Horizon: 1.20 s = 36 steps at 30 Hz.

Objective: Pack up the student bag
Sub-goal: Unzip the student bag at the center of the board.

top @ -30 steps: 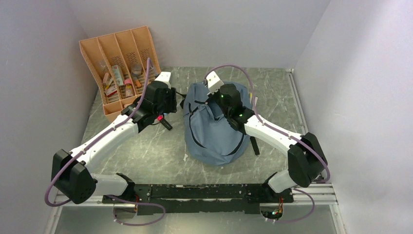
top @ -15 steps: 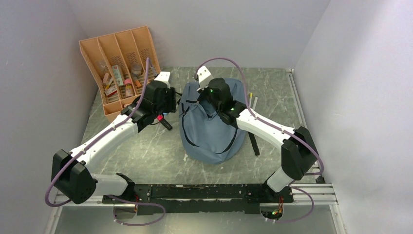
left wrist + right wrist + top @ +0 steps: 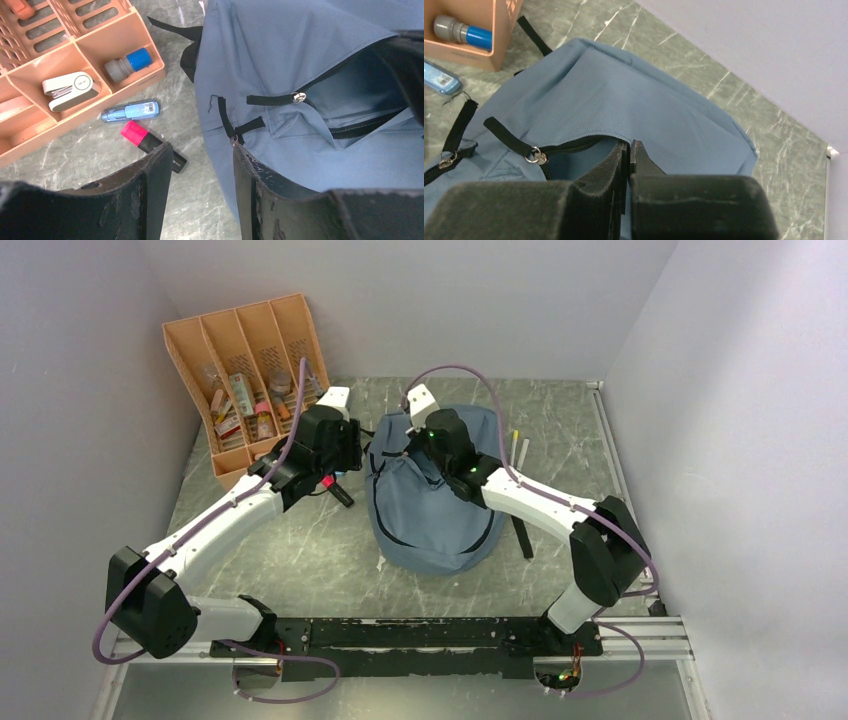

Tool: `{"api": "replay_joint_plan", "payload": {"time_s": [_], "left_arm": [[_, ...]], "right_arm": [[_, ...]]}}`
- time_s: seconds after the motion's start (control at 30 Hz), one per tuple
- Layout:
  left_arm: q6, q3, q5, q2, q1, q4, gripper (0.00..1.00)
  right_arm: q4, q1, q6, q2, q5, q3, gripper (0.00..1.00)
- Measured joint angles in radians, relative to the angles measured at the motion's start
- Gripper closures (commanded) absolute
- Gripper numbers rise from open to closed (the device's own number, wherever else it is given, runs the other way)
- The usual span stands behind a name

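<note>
Soft grey-blue student bag (image 3: 430,525), partly unzipped

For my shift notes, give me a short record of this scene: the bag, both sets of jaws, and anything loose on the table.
bag: student bag, lying on the table, one zipper pocket open
right jaws: shut on the fabric edge of that opening
left jaws: open, empty, hanging beside the bag
loose on table: pink-capped marker and blue tube, lying between orange organizer and bag

One student bag (image 3: 430,525), one organizer (image 3: 185,345)
</note>
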Motion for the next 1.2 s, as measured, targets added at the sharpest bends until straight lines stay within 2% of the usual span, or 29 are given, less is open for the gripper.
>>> {"api": "replay_joint_plan", "payload": {"time_s": [0.4,0.57,0.7,0.8,1.0,1.2], "left_arm": [[0.000,-0.018,0.046,0.015,0.003,0.021,0.47],[-0.029,-0.023,0.021,0.029,0.003,0.021,0.45],[-0.115,-0.023,-0.047,0.071,0.018,-0.017,0.43],[-0.204,-0.034,-0.062,0.124,0.071,-0.043,0.40],[-0.330,-0.109,0.001,0.257,0.196,-0.042,0.39],[-0.430,-0.114,0.028,0.335,0.205,-0.039,0.37]], "right_arm": [[0.053,-0.003,0.010,-0.006,0.027,-0.074,0.97],[0.064,-0.015,0.012,-0.021,0.024,-0.103,0.97],[0.068,-0.018,0.019,-0.030,0.012,-0.111,0.97],[0.068,-0.018,0.028,-0.043,0.005,-0.122,0.97],[0.069,-0.020,0.055,-0.072,-0.026,-0.148,0.98],[0.067,-0.023,0.100,-0.104,-0.074,-0.172,0.98]]}}
